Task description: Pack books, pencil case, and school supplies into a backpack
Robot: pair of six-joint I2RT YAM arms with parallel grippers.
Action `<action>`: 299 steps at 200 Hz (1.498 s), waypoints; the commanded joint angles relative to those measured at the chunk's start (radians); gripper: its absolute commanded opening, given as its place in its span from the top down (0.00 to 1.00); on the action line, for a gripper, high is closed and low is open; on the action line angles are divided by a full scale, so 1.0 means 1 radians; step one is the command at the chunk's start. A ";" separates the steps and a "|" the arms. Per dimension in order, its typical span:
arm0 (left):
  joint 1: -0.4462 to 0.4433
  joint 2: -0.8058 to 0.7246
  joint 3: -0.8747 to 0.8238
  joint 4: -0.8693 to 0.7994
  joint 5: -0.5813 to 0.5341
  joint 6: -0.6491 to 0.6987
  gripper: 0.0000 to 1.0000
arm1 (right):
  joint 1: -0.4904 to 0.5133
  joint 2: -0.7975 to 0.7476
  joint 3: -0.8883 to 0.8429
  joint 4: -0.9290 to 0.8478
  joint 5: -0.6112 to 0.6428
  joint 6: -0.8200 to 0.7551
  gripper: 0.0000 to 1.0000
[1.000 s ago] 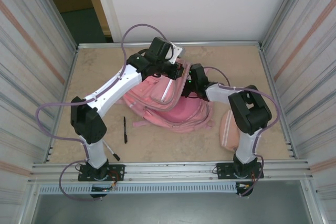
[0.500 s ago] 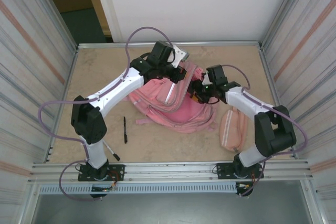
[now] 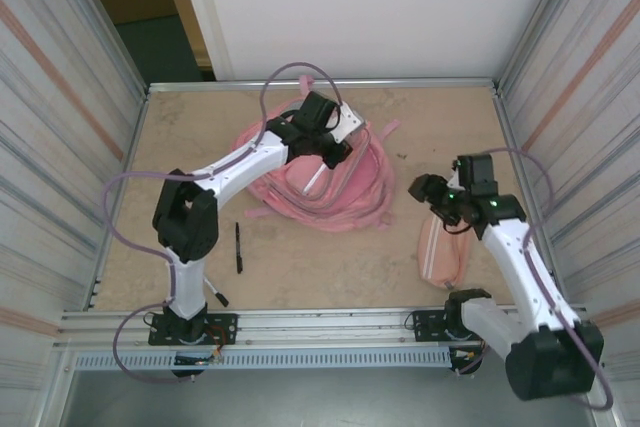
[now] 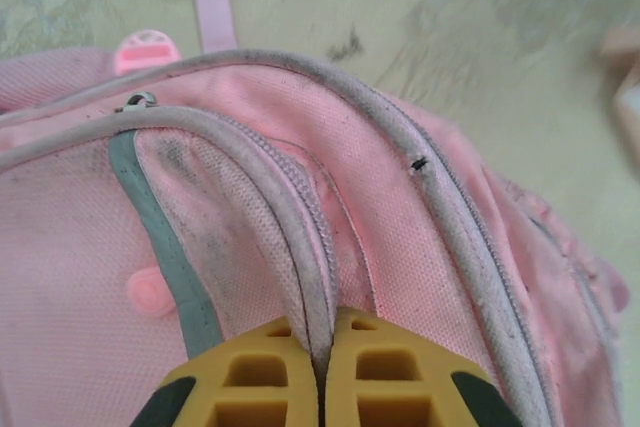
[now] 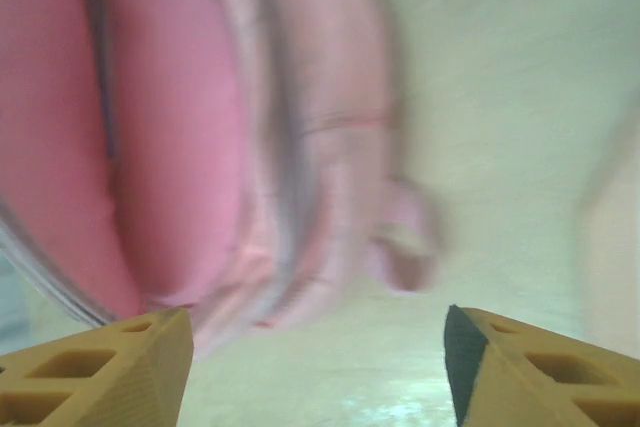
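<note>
The left jaws pinch a seam of the backpack [image 4: 430,217]; the right jaws stand wide, empty, near the pencil case [image 3: 440,252].

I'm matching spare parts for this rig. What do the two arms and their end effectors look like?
Both arms have white links with black joint housings: left arm, right arm. A lilac cable loops along each. Green lights glow on the right wrist. The left end effector and right end effector have yellow fingers with moulded rectangular recesses.
</note>
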 commanded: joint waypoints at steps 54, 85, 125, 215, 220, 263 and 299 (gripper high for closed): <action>-0.038 0.009 0.008 -0.052 0.044 0.063 0.51 | -0.122 -0.130 -0.162 -0.131 0.109 0.087 0.47; -0.076 -0.068 -0.045 0.004 0.183 -0.252 0.47 | -0.124 -0.014 -0.274 -0.031 0.089 0.139 0.49; -0.108 -0.204 -0.282 0.143 0.267 -0.577 0.47 | -0.102 0.055 -0.387 0.112 0.040 0.185 0.51; -0.164 -0.319 -0.536 0.182 0.215 -0.679 0.48 | 0.258 0.224 -0.404 0.420 0.060 0.502 0.50; -0.165 -0.318 -0.539 0.179 0.214 -0.681 0.48 | 0.277 0.235 -0.396 0.433 0.070 0.516 0.50; -0.180 -0.309 -0.565 0.204 0.209 -0.715 0.48 | 0.336 0.346 -0.263 0.441 0.046 0.484 0.47; -0.228 -0.260 -0.536 0.206 0.210 -0.725 0.49 | 0.262 0.304 -0.164 0.292 0.035 0.330 0.41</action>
